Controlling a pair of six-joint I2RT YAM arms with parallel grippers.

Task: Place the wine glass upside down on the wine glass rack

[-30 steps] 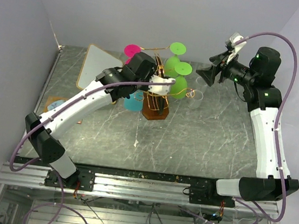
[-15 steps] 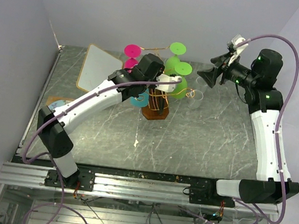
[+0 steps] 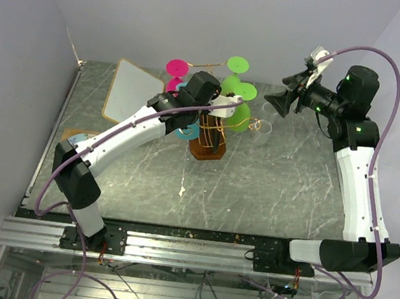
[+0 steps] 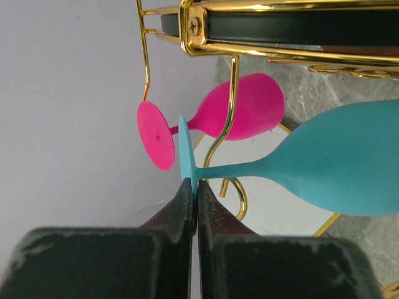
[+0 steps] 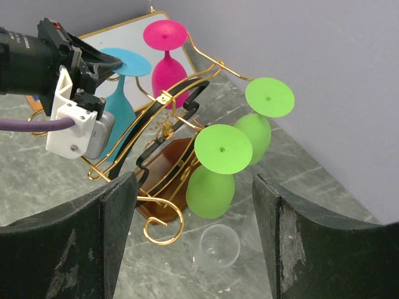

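Two fingers of my left end effector are pinched tight on the rim of the foot of the blue wine glass, with almost no gap between them. The glass is flipped, foot up and bowl hanging down, right up against the left side of the wine glass rack.

From my left wrist camera, one of the gold scroll arms crosses the stem just under the foot. Honestly I can't tell whether the stem is actually seated in that arm or only sitting beside it. So my read is that I'm at the hang-it step, not the let-go step.

The next move should slide the stem fully into the arm so the foot rides on the wire. Then I'd ease the fingers apart and back out without bumping the pink wine glass hanging just beside it.

My right end effector is spread wide, holding nothing, up in the air off to the right of the rack.

Farther out, two green wine glasses hang on the rack's other side. A clear glass sits on the table near the rack's wooden base.
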